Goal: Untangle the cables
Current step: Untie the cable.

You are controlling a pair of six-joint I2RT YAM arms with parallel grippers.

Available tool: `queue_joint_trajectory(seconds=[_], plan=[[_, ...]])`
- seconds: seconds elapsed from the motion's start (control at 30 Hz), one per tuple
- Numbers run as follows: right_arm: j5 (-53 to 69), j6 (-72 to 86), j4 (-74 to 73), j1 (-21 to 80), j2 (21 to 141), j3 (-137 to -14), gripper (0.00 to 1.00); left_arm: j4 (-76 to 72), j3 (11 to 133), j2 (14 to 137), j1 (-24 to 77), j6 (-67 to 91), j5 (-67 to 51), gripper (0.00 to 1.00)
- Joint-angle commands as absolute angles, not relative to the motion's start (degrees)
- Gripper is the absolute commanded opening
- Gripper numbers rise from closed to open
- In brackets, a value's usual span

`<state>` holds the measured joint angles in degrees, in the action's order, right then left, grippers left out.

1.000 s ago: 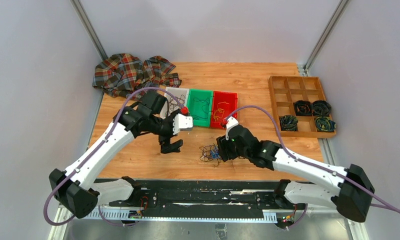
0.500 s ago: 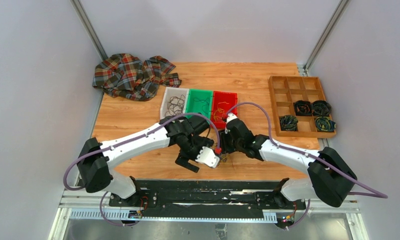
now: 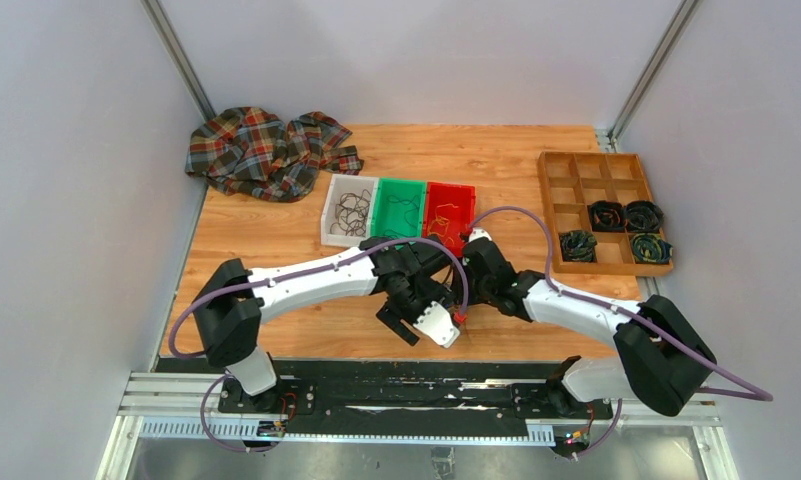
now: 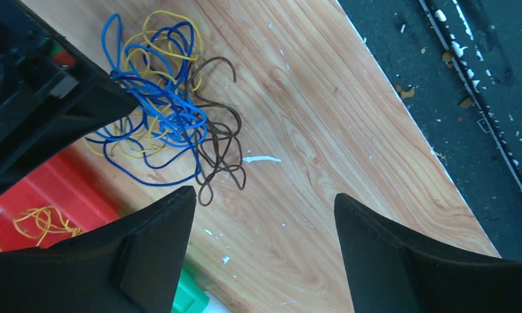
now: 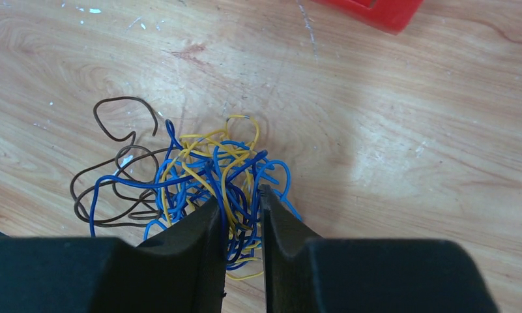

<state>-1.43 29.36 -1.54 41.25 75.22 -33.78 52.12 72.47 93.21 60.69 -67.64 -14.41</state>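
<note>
Pale walls (image 3: 76, 100) enclose the scuffed wooden bench (image 3: 266, 225). Overhead, arms (image 3: 316, 280) hide the cables (image 5: 209, 166); wrist views show the right hand (image 5: 240, 199) pinching strands, the left hand (image 4: 264, 193) wide.

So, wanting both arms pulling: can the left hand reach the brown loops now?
Probably yes: left hand is open, brown loops lie on bare wood ahead of it; right hand pinches the blue-yellow strands beside them.
</note>
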Motion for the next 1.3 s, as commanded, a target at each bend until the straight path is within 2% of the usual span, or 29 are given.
queue_joint_trajectory(seconds=[0.0, 0.1, 0.23, 0.33, 0.73, 0.97, 1.1, 1.27], plan=[[-3.9, 31.5, -3.1, 39.8, 74.8, -31.8, 0.22, 50.6, 74.6, 95.6, 61.2, -69.3, -12.7, 0.81], [-3.5, 31.6, -2.5, 39.6, 74.8, -31.4, 0.22, 49.2, 74.8, 97.2, 61.2, -68.4, -12.7, 0.79], [-3.7, 31.9, -2.5, 38.7, 74.9, -31.1, 0.21, 43.5, 72.9, 97.7, 61.1, -63.8, -10.1, 0.66], [-4.4, 31.8, -2.9, 38.1, 74.5, -30.7, 0.18, 40.0, 70.4, 97.3, 60.0, -61.5, -9.3, 0.61], [0.1, 32.5, -3.8, 37.6, 71.9, -30.6, 0.16, 29.5, 70.5, 101.2, 55.0, -53.3, -11.4, 0.62], [0.8, 31.7, -5.4, 37.6, 71.6, -31.1, 0.13, 34.9, 72.2, 104.0, 53.9, -54.8, -18.3, 0.64], [-0.1, 33.1, -5.6, 37.4, 71.3, -30.7, 0.1, 36.2, 71.1, 104.4, 53.1, -56.6, -20.7, 0.52], [-0.2, 33.0, -5.8, 37.2, 71.5, -30.6, 0.07, 34.4, 71.7, 102.9, 50.8, -52.3, -22.3, 0.23]])
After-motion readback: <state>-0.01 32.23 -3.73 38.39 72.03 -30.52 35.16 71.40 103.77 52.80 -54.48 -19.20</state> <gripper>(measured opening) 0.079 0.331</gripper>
